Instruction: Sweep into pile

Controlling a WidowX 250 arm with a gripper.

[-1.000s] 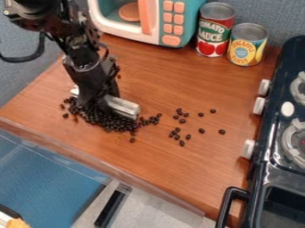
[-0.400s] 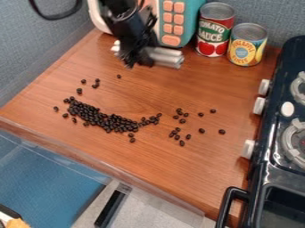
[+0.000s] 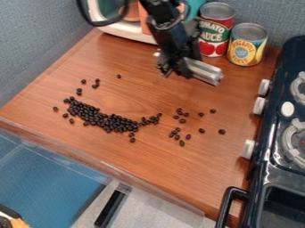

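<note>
Jaws of our black gripper (image 3: 175, 69) are closed around a silver bar (image 3: 204, 72). Behind them we have a toy microwave (image 3: 125, 33), a red can (image 3: 216, 23) and a yellow can (image 3: 246, 50); a black stove (image 3: 278, 147) lines the view's right. Our dark beans (image 3: 104, 120) lie in a curved heap, down and left of the jaws in view, with loose beans (image 3: 182, 113) more directly below. We see a brown wood worktop (image 3: 196, 178) and a grey-blue wall (image 3: 35, 40).
</note>
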